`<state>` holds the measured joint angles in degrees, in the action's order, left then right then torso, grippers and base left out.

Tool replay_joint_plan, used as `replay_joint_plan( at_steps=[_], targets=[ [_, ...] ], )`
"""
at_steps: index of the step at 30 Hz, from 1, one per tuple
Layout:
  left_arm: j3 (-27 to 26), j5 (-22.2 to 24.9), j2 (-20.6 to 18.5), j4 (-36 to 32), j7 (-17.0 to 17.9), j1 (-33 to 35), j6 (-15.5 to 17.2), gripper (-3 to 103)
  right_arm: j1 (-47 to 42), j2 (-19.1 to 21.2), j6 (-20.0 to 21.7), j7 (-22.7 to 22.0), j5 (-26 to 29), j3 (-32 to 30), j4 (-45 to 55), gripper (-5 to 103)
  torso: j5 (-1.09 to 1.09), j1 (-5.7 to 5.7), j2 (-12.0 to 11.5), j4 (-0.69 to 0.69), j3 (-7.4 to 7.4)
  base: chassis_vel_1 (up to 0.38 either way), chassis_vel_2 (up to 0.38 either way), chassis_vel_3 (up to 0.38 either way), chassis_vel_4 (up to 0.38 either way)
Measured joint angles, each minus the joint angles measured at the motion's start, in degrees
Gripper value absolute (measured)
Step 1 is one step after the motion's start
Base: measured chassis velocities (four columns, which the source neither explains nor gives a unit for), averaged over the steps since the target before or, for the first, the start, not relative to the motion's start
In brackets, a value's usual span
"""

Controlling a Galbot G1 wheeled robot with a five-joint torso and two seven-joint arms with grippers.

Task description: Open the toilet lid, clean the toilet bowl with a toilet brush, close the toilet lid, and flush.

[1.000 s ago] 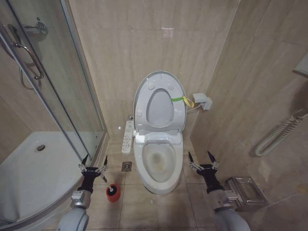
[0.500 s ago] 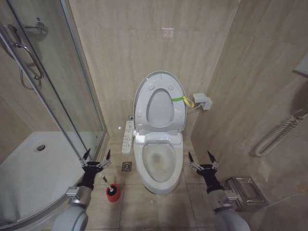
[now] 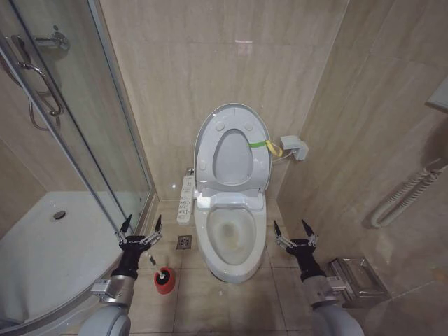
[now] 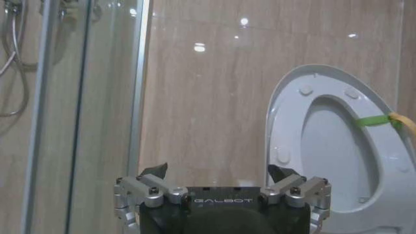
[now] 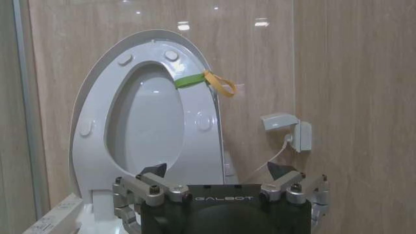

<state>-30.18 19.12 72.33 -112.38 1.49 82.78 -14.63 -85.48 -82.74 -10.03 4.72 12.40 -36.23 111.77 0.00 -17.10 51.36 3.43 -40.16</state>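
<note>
The toilet lid (image 3: 232, 157) stands raised against the back wall with the seat ring up in front of it. A yellow-green strap (image 3: 264, 145) hangs at its edge. Below, the toilet bowl (image 3: 232, 241) lies uncovered. The toilet brush (image 3: 162, 276) sits in its red holder on the floor left of the bowl. My left gripper (image 3: 138, 231) hovers open just above and left of the holder. My right gripper (image 3: 295, 233) is open to the right of the bowl. The left wrist view has the left gripper (image 4: 217, 171) below the lid (image 4: 331, 151). In the right wrist view the right gripper (image 5: 217, 170) faces the lid (image 5: 146, 126).
A glass shower enclosure (image 3: 84, 126) and white shower tray (image 3: 49, 245) fill the left. A button panel (image 3: 186, 198) and floor drain (image 3: 184, 242) lie left of the toilet. A wall box (image 3: 294, 147) is beside the lid, and a metal rack (image 3: 357, 280) stands at the right.
My left gripper has risen, up and away from the brush holder. The right gripper, the lid and the brush have not moved.
</note>
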Motion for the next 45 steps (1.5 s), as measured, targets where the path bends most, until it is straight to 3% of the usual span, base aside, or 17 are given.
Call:
replay_joint_plan(
  at_steps=[5,14,22,26,32,45],
  targets=[
    [-0.58,0.20,0.65,0.98,1.09,0.01,0.07,100,0.00,0.00,0.00,0.00,0.00,0.00,0.00,100,0.00,0.00,0.00,0.00,0.00,0.000,0.000,0.000,0.000],
    [-0.38,1.38,2.82,0.01,3.52,0.49,3.37,100,0.00,0.00,0.00,0.00,0.00,0.00,0.00,100,-0.01,0.00,0.00,0.00,0.00,0.000,0.000,0.000,0.000],
    [-0.89,-3.35,3.55,0.17,4.94,1.63,6.62,100,0.00,0.00,0.00,0.00,0.00,0.00,0.00,100,0.00,0.00,0.00,0.00,0.00,0.000,0.000,0.000,0.000],
    [-0.56,-3.54,3.74,0.29,4.07,1.67,6.12,100,0.00,0.00,0.00,0.00,0.00,0.00,0.00,100,0.00,0.00,0.00,0.00,0.00,0.000,0.000,0.000,0.000],
    [0.90,-3.67,3.28,0.34,1.20,1.79,2.74,100,0.00,0.00,0.00,0.00,0.00,0.00,0.00,100,0.00,0.00,0.00,0.00,0.00,0.000,0.000,0.000,0.000],
    [1.95,-4.79,3.47,-0.12,0.84,2.68,2.12,100,0.00,0.00,0.00,0.00,0.00,0.00,0.00,100,0.00,0.00,0.00,0.00,0.00,0.000,0.000,0.000,0.000]
  ],
)
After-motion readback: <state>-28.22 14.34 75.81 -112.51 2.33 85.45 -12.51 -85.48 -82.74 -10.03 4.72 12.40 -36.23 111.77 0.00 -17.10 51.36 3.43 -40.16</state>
